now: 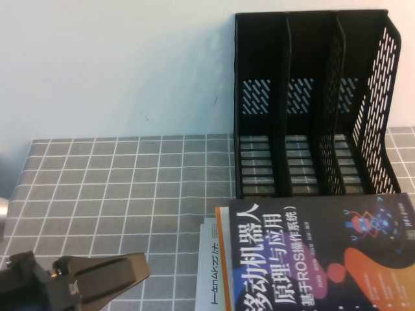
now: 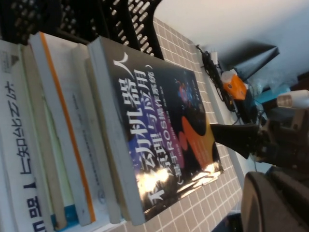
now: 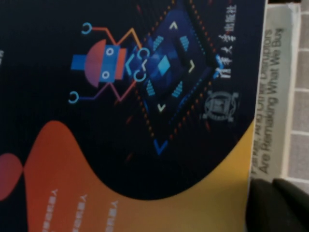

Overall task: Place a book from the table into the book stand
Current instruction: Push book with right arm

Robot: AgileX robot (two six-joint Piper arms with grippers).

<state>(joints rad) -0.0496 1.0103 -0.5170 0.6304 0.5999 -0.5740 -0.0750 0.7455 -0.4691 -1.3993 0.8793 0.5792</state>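
Book (image 1: pixel 318 253), the dark one with the white Chinese title, lies flat on top of a small pile at the table's (image 1: pixel 117 188) near right, just in front of the stand (image 1: pixel 311 103), whose three compartments hold nothing.

Going left to right in the high view: the left gripper (image 1: pixel 130 275) sits low at the near left, dark fingers tapering towards the pile, well apart from it with bare checked cloth between. Its jaws stand shut. Next comes the white book (image 1: pixel 209 272), its edge poking out from under the pile's left side. Then the dark book itself, its long axis running across the table, left to right, so the title reads across that line. The right gripper is outside the high view.

The left wrist view shows what the high view hides: the pile is several books deep, with an orange-edged cover (image 2: pixel 65 125) just below the dark book (image 2: pixel 159 135), and the right gripper (image 2: pixel 227 137) poised at the book's far edge as a dark pointed shape. It merely hovers.

The right wrist view looks straight down at the robot graphic (image 3: pixel 104 60), with a grey printed strip (image 3: pixel 275 92) of the book beneath showing past the cover's edge. The right arm is judged nearer, but the lift likely falls to the left.
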